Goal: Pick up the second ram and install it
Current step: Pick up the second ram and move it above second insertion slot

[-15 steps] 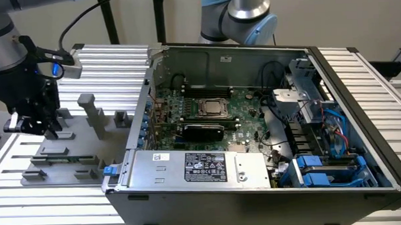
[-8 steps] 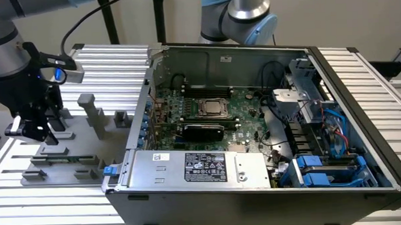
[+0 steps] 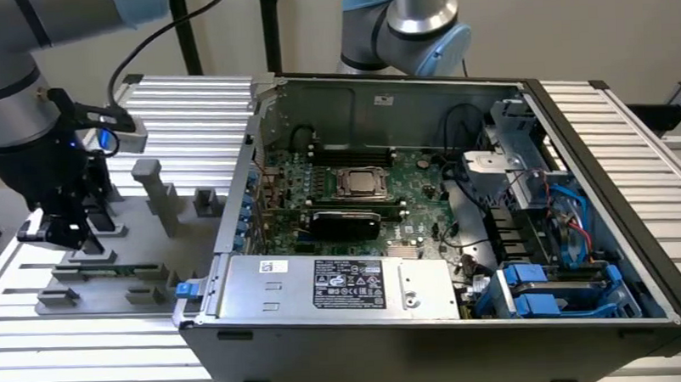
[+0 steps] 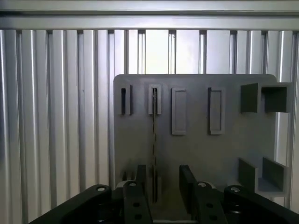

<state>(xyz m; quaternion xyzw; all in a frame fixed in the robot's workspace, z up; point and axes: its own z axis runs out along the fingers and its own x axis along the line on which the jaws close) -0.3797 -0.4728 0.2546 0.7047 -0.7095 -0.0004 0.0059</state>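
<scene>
Wrist view: the second ram point(image 4: 154, 140) stands on edge in the slots of the grey holder point(image 4: 224, 154), probably so its flat faces are free to pinch.
Exterior view: the holder lies toward the exterior view's left of the open computer case point(image 3: 437, 349).
Gripper point(image 4: 163, 189): spread wide, one finger on either side of the ram, gripping nothing.

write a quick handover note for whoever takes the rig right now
Gripper: open, holding nothing, above the gray fixture tray at the exterior view's left.
Second ram: on edge in its tray slot, lined up between the fingers, not gripped.
Done: gripper aligned over the stick.
Left: the pick-up and the install on the motherboard in the open case.
</scene>
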